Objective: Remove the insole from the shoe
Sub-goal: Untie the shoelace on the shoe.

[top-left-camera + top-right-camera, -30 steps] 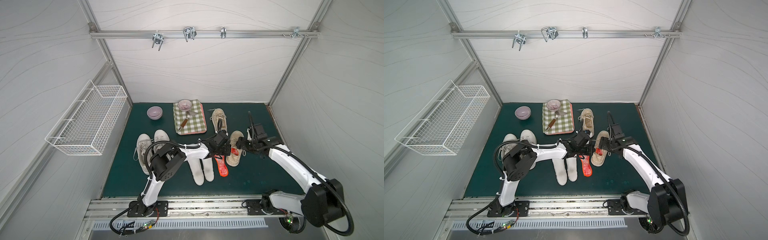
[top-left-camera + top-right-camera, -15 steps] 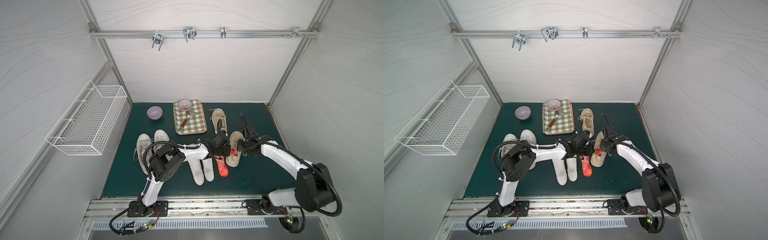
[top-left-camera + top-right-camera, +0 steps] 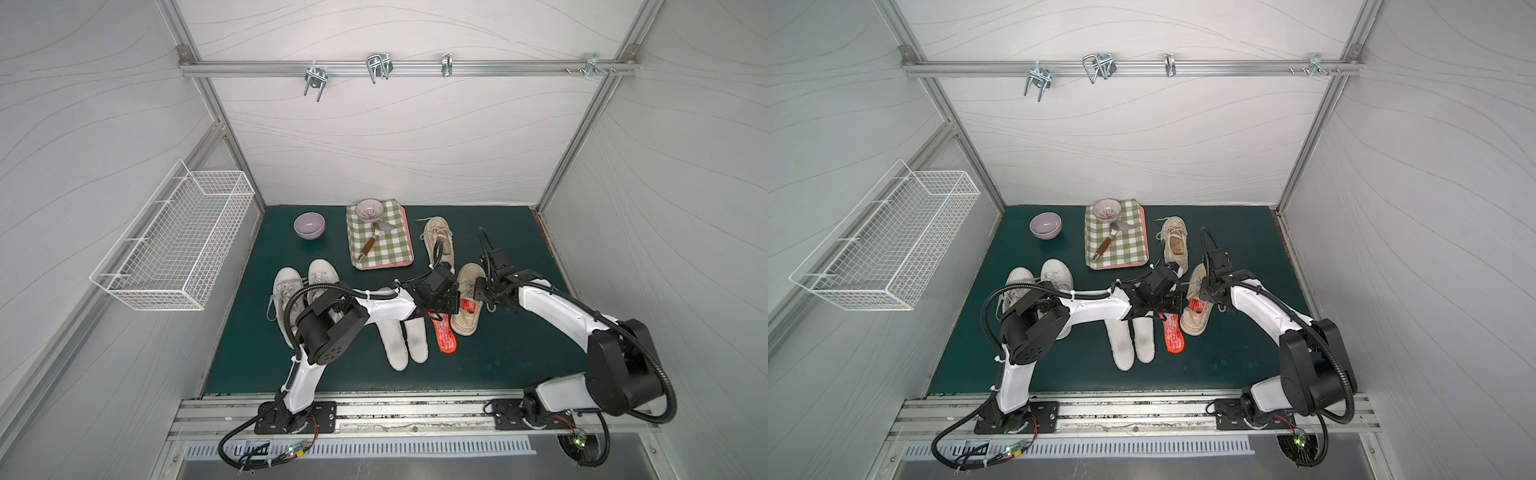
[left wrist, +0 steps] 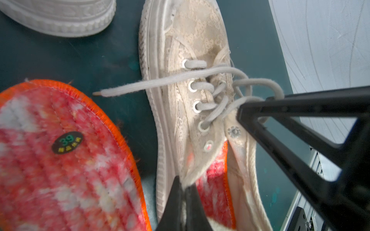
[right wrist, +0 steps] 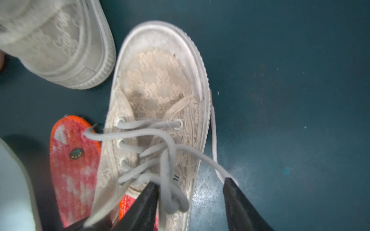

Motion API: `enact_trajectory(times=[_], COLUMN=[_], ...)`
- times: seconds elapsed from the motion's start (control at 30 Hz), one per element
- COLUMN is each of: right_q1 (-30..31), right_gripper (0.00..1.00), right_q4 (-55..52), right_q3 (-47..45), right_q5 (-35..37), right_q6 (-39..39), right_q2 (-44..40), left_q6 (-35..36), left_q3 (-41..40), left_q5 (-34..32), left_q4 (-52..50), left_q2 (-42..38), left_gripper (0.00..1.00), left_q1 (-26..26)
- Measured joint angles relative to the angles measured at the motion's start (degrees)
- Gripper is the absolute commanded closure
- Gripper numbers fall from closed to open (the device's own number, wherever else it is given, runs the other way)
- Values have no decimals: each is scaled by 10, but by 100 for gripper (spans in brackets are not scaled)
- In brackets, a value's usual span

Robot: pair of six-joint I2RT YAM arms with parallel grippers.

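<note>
Two orange insoles show. A loose insole point(image 3: 444, 338) lies nearest on the mat point(image 3: 519, 353). Just right of it, the task's insole point(image 4: 216, 180) sits inside the shoe point(image 3: 462, 324). The left gripper point(image 4: 184, 184) is pinched tight on the shoe's collar. The right gripper point(image 5: 190, 183), jaws apart, straddles the laces point(image 5: 140, 132). Closing there may snag lace rather than insole and drag the shoe toward the far shoe point(image 3: 438, 237).
</note>
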Motion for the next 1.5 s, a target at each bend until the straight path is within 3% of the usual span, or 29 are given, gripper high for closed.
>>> enact_trajectory(times=[0.13,0.37,0.53,0.93,1.2,1.5], right_q1=[0,0,1,0,-2,-4], right_gripper=[35,36,40,38,38,35], right_q4=[18,39,38,8,2,37], right_q3=[0,-5,-15,-25,-48,-51], right_q5=[-17,-32,-26,-43,-49,-34], right_q6=[3,9,15,18,17,24], right_q2=[17,54,22,-80,-71,-5], left_q6=[0,0,-1,-3,-2,-4], left_q3=[0,-5,-8,-8,-8,-8], left_q5=[2,8,7,0,0,10], left_q4=[-1,-11,-21,-37,-37,-37], left_q2=[-1,-9,-21,-22,-22,-22], left_gripper=[100,100,100,100,100,100], left_q1=[0,0,-1,-2,-2,-1])
